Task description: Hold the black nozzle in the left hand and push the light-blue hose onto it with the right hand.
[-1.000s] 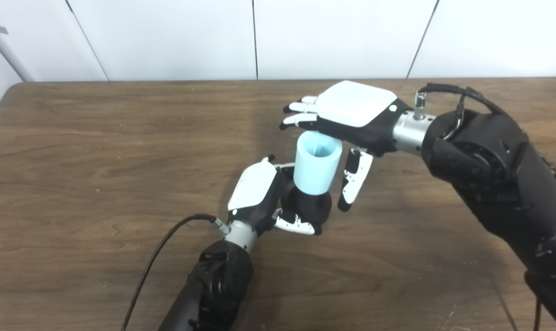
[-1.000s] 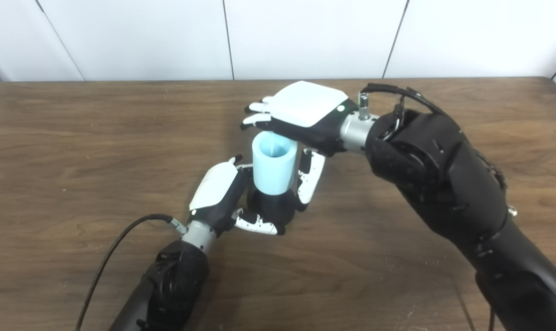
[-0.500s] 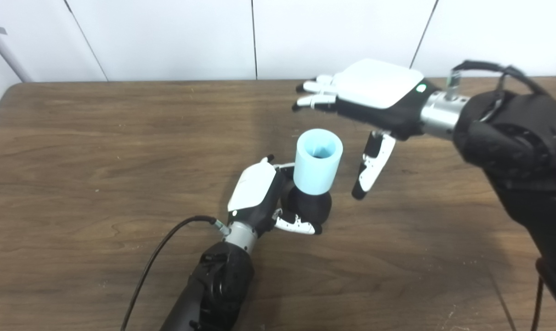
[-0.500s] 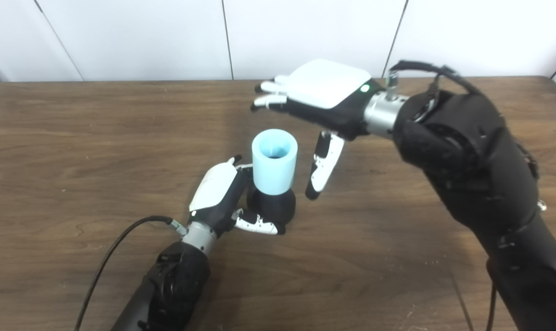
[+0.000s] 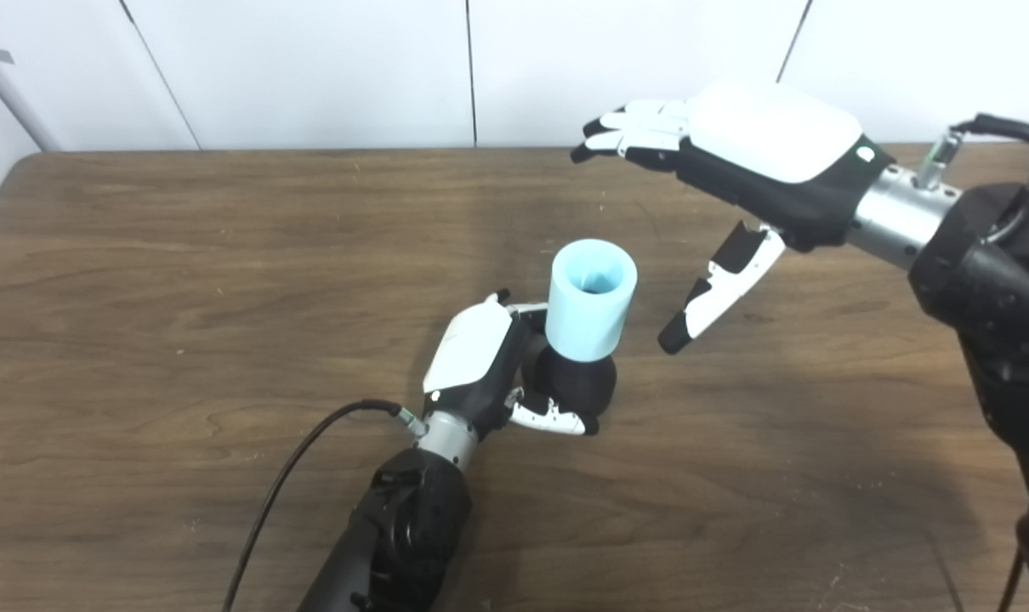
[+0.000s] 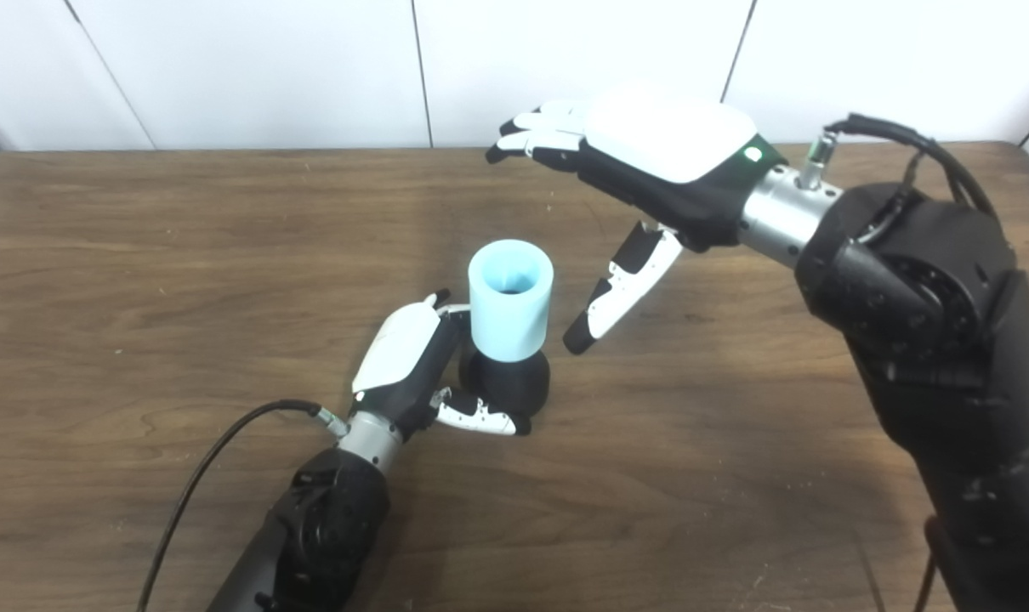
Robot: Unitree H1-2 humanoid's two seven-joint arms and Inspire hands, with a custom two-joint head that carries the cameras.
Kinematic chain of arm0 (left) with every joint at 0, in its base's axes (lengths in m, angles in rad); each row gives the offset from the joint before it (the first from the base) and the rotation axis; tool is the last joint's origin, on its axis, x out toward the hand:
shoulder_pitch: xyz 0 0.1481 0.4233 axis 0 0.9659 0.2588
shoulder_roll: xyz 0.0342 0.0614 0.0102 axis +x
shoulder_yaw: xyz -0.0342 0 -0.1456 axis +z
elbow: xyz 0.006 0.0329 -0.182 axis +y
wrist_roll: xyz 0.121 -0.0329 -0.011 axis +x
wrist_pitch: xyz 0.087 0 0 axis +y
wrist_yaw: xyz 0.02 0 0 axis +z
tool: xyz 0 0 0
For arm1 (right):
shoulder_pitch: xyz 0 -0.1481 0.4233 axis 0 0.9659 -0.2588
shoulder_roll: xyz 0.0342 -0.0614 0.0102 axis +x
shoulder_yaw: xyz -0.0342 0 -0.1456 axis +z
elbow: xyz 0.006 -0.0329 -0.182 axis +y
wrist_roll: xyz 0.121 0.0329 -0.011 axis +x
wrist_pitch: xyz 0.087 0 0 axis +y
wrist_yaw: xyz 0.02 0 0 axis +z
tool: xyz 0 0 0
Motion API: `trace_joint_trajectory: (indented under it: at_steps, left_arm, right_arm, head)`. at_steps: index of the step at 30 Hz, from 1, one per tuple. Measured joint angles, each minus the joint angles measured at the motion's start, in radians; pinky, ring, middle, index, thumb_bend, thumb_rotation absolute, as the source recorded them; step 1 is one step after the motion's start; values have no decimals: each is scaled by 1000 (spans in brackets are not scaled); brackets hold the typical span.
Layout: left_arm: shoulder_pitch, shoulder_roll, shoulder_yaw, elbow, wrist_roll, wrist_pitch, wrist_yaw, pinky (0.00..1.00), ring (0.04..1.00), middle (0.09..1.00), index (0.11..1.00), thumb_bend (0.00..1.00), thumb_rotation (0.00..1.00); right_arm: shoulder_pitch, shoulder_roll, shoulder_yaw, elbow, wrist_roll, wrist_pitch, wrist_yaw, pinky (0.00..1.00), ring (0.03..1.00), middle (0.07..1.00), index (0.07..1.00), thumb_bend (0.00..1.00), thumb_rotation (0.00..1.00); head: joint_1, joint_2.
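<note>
Left hand [image 5: 480, 361] is wrapped around the black nozzle [image 5: 574, 384], which sits low on the table [image 5: 183, 280] near centre; fingers [image 5: 548, 416] curl behind the nozzle, thumb across its front. The hose [image 5: 589, 297], a short light-blue tube, stands upright on top of the nozzle, its lower end over the nozzle's upper part, open mouth facing up. Right hand [image 5: 753, 161] is spread wide and holds nothing; it hovers above and to the right of the hose, well apart from it, thumb [image 5: 719, 285] hanging down toward the table beside the tube. Judgement: the push-on step looks essentially done, since the hose stays up with nothing touching it but the nozzle; how deep it is seated cannot be told from these views. Next move calls for either a check press straight down on the hose rim with the right palm, keeping the tube square, or simply clearing the right arm while the left grip holds the assembly steady.
</note>
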Motion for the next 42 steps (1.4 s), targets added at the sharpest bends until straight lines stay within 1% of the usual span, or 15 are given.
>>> trace_joint_trajectory:
  at_steps: [1, 3, 5, 10, 13, 18, 22, 29, 36, 42]
  left_arm:
    - [0, 0, 0, 0, 0, 0, 0, 1000, 792, 537, 449, 516, 0]
    - [0, 1, 0, 0, -1, 0, 1, 1000, 787, 535, 451, 516, 0]
    - [0, 1, 0, 1, -1, 0, 2, 1000, 786, 535, 451, 517, 0]
    - [0, 0, 0, 3, -2, -1, 4, 1000, 805, 534, 451, 517, 0]
    - [0, 1, 1, 4, -4, -1, 4, 1000, 814, 534, 450, 517, 0]
    - [0, 0, 2, 7, -5, -1, 4, 1000, 819, 534, 449, 517, 0]
    - [-2, 0, 2, 9, -7, -1, 4, 1000, 818, 533, 450, 517, 0]
    - [-5, 1, 2, 12, -8, -2, 4, 1000, 809, 536, 448, 516, 0]
    - [-8, 1, 1, 16, -10, -4, 6, 1000, 823, 540, 445, 515, 0]
    - [-9, 1, 0, 18, -16, -4, 9, 1000, 817, 540, 445, 515, 0]
  right_arm:
    - [12, -3, 0, -7, 3, -2, -1, 822, 922, 924, 871, 823, 740]
    - [33, -7, 4, -30, 17, -4, 1, 864, 935, 940, 882, 775, 807]
    - [49, -11, 7, -47, 45, -14, 2, 887, 943, 950, 894, 747, 837]
    - [112, -15, 14, -41, 89, -60, -12, 956, 985, 987, 925, 726, 920]
    - [165, -15, 19, -22, 95, -87, -30, 972, 999, 999, 944, 721, 943]
    - [186, -8, 35, -12, 85, -129, -70, 975, 1000, 1000, 949, 714, 954]
    - [190, 1, 43, 1, 84, -140, -90, 975, 1000, 1000, 949, 712, 955]
    - [206, 1, 46, 7, 89, -141, -112, 974, 1000, 1000, 948, 709, 952]
    - [202, 1, 44, 9, 93, -136, -113, 972, 1000, 1000, 950, 710, 949]
    - [157, 0, 12, 14, 104, -121, -114, 967, 1000, 1000, 946, 686, 921]
  head:
    - [0, 0]
    - [0, 0]
    - [2, -2]
    - [0, -3]
    - [-2, -3]
    - [0, -8]
    - [-3, -12]
    - [-3, -15]
    - [-3, -20]
    - [0, -20]
